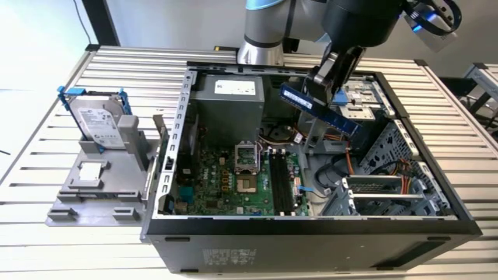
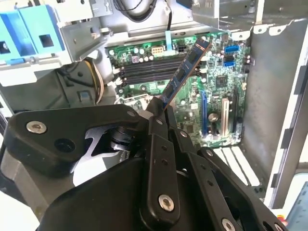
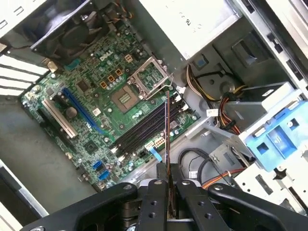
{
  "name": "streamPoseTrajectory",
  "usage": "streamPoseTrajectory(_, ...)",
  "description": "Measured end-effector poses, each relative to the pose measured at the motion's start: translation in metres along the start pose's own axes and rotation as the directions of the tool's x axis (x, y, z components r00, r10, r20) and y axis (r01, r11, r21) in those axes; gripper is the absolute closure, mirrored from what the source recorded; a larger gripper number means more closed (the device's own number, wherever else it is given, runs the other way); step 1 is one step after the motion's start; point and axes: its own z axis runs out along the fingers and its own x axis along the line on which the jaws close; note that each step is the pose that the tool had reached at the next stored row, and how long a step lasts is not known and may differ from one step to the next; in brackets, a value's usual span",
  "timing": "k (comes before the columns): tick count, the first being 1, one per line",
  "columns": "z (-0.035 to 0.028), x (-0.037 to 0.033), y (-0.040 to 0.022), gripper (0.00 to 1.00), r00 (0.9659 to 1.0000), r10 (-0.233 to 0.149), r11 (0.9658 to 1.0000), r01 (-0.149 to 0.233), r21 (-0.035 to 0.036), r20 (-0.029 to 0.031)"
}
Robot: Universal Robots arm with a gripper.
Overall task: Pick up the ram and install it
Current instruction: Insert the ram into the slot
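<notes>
1. Transfer step. The gripper [image 1: 323, 81] has its fingers clamped on the ram [image 1: 319, 109], which is tilted in the upper middle of the exterior view, above the open case [image 1: 311, 224].
2. Not seated; the black slots [image 1: 281, 181] lie well below, at lower centre.
3. Judgement: seating calls for levelling the stick parallel to a slot.

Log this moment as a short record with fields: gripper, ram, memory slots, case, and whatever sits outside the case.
gripper: fingers shut on the ram near its middle
ram position: tilted, in the air over the open case, not in a slot
memory slots: long black slots on the green board, no stick seated in them
hard drive: upright in its blue frame on the grey fixture, outside the case at the exterior view's left
task status: ram picked up, not yet installed
</notes>
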Motion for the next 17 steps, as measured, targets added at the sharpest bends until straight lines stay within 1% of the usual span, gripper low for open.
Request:
streamPoseTrajectory(2, 0.0, 0.0, 0.0, 1.0, 0.9995, 0.032, 0.9995, -0.032, 0.0005, 0.0007)
streamPoseTrajectory(4, 0.0, 0.0, 0.0, 1.0, 0.998, 0.063, 0.998, -0.063, 0.0009, 0.0014)
streamPoseTrajectory(6, 0.0, 0.0, 0.0, 1.0, 0.9957, 0.092, 0.9957, -0.092, 0.0012, 0.0022)
streamPoseTrajectory(9, 0.0, 0.0, 0.0, 1.0, 0.9914, 0.131, 0.9914, -0.131, 0.0017, 0.0031)
streamPoseTrajectory(14, 0.0, 0.0, 0.0, 1.0, 0.9811, 0.193, 0.9811, -0.193, 0.0024, 0.0047)
streamPoseTrajectory(17, 0.0, 0.0001, -0.0001, 1.0, 0.9736, 0.228, 0.9736, -0.228, 0.0037, 0.0048)
